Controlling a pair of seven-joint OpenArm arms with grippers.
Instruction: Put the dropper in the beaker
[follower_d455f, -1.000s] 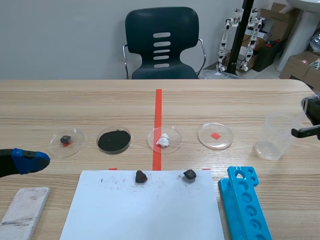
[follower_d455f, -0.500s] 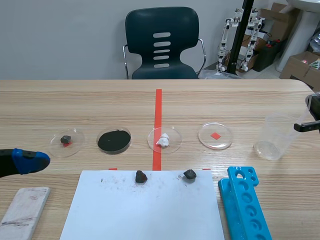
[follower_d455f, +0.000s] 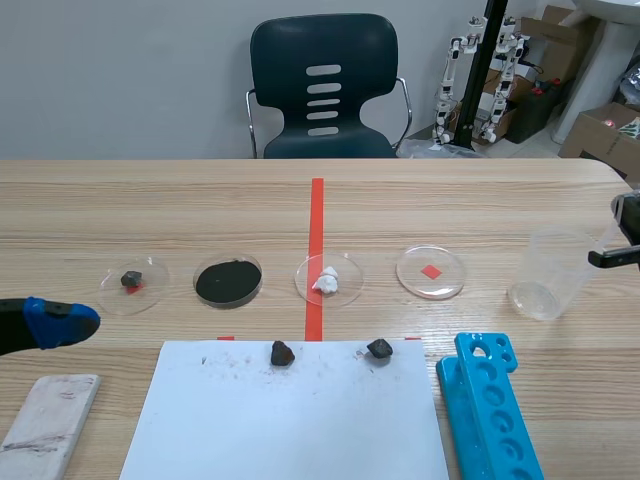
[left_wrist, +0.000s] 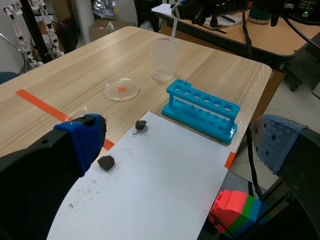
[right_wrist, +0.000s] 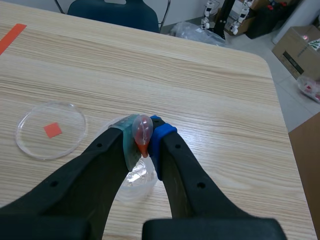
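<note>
Two arms in view, but only the right one matters. Right jaws are pinched on the bulb of the clear plastic dropper with orange-tinted bulb (right_wrist: 142, 131), out at the right edge of the light wood bench (follower_d455f: 400, 200). The dropper's long axis is near upright: bulb up in the jaws, thin stem (left_wrist: 174, 25) pointing down into the mouth of the clear plastic beaker (follower_d455f: 548, 272). The beaker stands upright directly under the jaws, beyond the blue test-tube rack (follower_d455f: 490, 410). The stem tip looks at or just inside the rim; can't tell how deep. Left jaws are spread wide, holding nothing, high at the near left and well apart from the beaker. My read: the right arm stays still and releases. Risk is the stem catching the rim or nudging the light beaker over.
</note>
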